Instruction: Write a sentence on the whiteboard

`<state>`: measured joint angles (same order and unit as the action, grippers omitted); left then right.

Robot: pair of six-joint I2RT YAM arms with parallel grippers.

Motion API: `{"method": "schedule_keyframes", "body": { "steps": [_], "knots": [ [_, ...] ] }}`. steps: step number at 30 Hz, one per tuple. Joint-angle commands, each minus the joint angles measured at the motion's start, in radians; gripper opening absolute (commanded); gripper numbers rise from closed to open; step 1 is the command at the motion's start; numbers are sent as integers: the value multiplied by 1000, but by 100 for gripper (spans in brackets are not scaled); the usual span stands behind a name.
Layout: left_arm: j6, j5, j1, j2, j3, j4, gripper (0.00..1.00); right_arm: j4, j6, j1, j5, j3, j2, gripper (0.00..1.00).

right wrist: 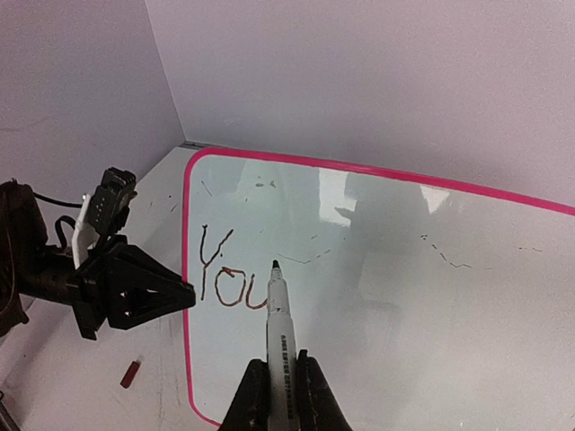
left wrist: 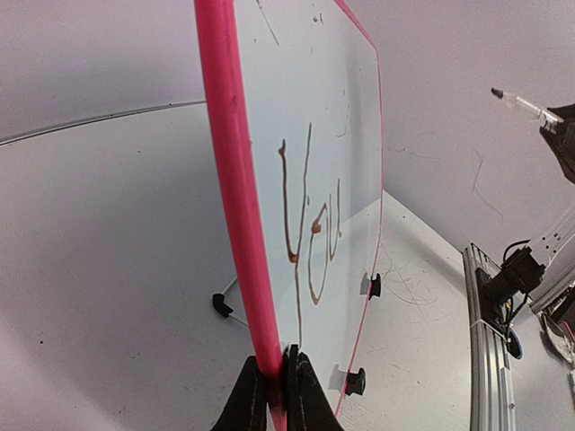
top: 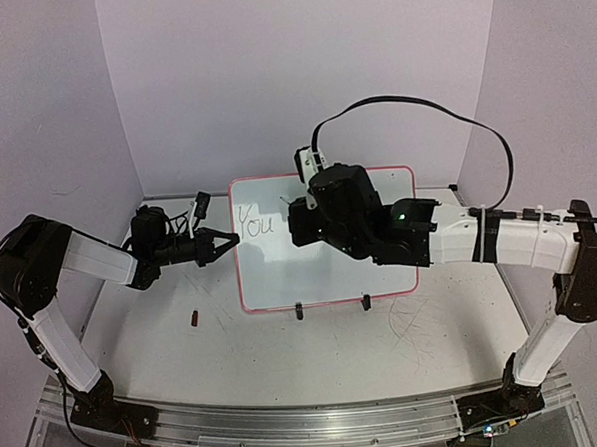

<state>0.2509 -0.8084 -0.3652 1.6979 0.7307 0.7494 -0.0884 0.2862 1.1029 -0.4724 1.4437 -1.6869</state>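
- Between the fingertips of the left gripper (left wrist: 278,395), what is there?
- They are pinched together on the pink frame at the left edge of the whiteboard (top: 326,272), about halfway up.
- And the right gripper (right wrist: 281,382)?
- Its fingers are clamped on the barrel of a marker (right wrist: 278,328), with the tip pointing away from the wrist toward the board face. The tip sits just right of the writing. The left wrist view suggests it is slightly off the surface, though I cannot tell for certain.
- What does the sentence (right wrist: 229,278) say?
- Only the word "You" is written, in thin dark strokes. It sits in the upper left part of the board, close to the frame.
- How does the board stand?
- It stands on its long edge on two black clip feet (top: 299,311), near the back of the grey-white table (top: 286,364). The left arm reaches it from the left and the right arm crosses in front from the right.
- Anything else nearby?
- A small dark red piece (top: 195,317) lies on the table. It is left of the board's lower corner and apart from it
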Motion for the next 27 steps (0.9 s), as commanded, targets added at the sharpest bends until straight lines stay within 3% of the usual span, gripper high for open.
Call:
{"method": "schedule_keyframes", "body": {
  "steps": [1,27],
  "knots": [
    [-81,46,-11,-16,1,-21,0,33,-54,3,17,18,-49,0],
    [-85,58,-11,-22,10,-40,0,16,-47,-22,-29,137,-183,0]
  ]
}}
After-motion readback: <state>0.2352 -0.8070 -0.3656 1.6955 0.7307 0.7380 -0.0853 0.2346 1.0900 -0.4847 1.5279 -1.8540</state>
